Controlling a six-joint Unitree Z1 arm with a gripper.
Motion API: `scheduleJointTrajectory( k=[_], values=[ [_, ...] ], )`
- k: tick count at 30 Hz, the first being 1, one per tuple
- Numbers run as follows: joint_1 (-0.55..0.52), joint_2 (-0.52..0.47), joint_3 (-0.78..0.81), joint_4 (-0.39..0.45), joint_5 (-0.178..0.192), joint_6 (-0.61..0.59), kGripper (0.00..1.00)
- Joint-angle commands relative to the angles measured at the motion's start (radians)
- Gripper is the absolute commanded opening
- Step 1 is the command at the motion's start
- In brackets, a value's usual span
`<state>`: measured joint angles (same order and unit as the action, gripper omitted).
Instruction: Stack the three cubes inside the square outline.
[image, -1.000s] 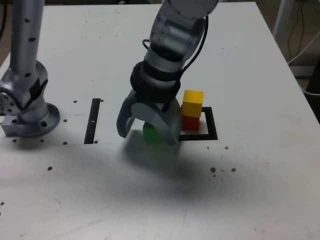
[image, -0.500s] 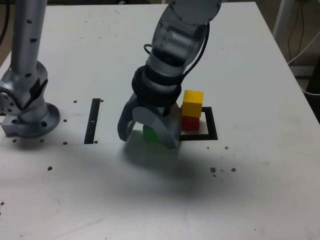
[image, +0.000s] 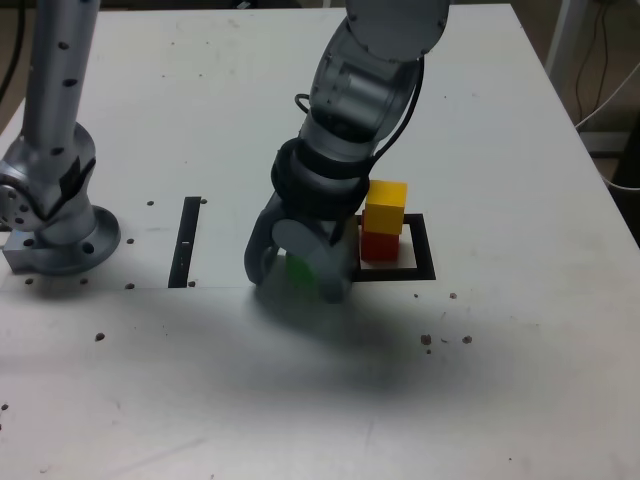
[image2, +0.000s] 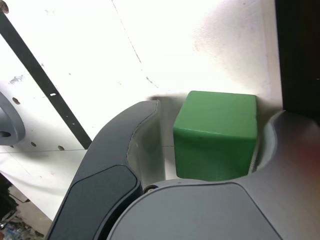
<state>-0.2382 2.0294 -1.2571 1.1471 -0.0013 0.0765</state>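
Note:
The green cube (image: 298, 266) (image2: 216, 135) sits on the white table just outside the square outline (image: 426, 258), on the exterior view's left of it. My gripper (image: 298, 281) (image2: 212, 112) is down around it with the jaws partly closed. In the wrist view a thin gap shows between the cube and each finger (image2: 125, 145). Inside the outline, the yellow cube (image: 386, 203) rests on the red cube (image: 380, 245). A black tape edge of the outline (image2: 300, 55) runs close beside the green cube.
A narrow black strip (image: 185, 240) (image2: 45, 85) lies on the table at the exterior view's left of the gripper. The arm's grey base (image: 55, 215) stands at the far left. Small dark specks (image: 445, 340) dot the table nearer the camera.
The jaws have narrowed from wide open to nearly touching both sides of the green cube. The wrist has sunk slightly. The cubes have not moved.

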Motion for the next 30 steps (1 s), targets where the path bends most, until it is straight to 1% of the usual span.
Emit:
scheduleJointTrajectory(
  k=[1, 22, 26, 30],
  values=[
    [0.002, -0.004, 0.003, -0.001, -0.001, -0.001, 0.33],
    [0.002, -0.029, 0.01, 0.013, 0.0, -0.002, 0.33],
    [0.002, -0.055, 0.0, 0.042, 0.008, -0.005, 0.33],
    [0.005, -0.085, -0.043, 0.113, 0.024, -0.007, 0.33]
  ],
)
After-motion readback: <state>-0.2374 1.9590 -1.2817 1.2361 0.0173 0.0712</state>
